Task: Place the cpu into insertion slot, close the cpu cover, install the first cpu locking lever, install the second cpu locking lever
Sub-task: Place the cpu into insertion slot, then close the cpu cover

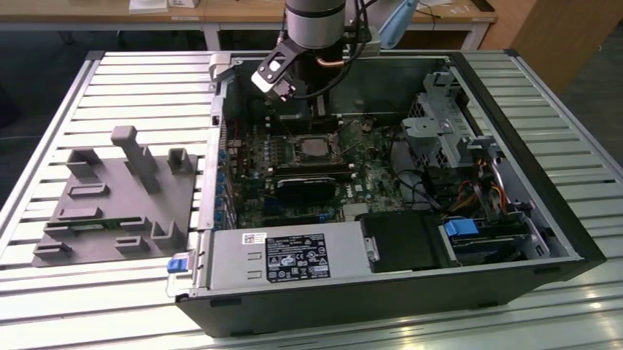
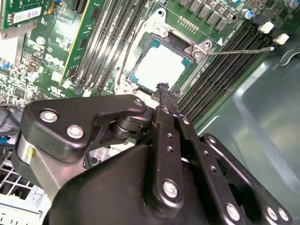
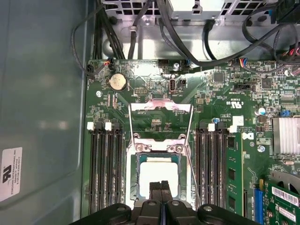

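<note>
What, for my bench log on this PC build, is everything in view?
computer case: one, black, open, on the slatted table
motherboard: one, green, inside the case
cpu: one, pale silver, seated in the insertion slot
power supply: one, grey, at the case's near side in the exterior view
fixture: one, grey, on the table at the exterior view's left
gripper: one, black, shut, just over the cpu

pale slatted metal table (image 1: 127, 310) under bright glare, wooden desks (image 1: 244, 11) behind, dark floor (image 1: 25, 80) beyond
</note>
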### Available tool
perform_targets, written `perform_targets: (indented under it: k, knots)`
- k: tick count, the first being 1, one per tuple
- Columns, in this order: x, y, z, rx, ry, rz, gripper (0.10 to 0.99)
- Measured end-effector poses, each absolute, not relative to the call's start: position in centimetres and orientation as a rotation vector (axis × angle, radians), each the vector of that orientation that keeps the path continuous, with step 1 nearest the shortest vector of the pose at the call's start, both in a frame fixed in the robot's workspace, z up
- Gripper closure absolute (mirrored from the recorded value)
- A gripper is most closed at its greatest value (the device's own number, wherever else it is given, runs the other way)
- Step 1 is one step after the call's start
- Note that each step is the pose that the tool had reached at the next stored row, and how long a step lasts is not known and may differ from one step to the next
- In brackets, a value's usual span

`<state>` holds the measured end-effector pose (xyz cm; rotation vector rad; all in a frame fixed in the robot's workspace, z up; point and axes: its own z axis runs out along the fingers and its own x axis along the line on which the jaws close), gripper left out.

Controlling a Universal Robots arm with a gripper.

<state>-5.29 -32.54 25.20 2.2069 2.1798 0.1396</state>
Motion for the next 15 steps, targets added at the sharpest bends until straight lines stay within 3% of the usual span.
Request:
perform_targets:
  k: [15]
  knots:
    - [-5.29,-32.54,25.2,2.207,2.18,0.14,0.98]
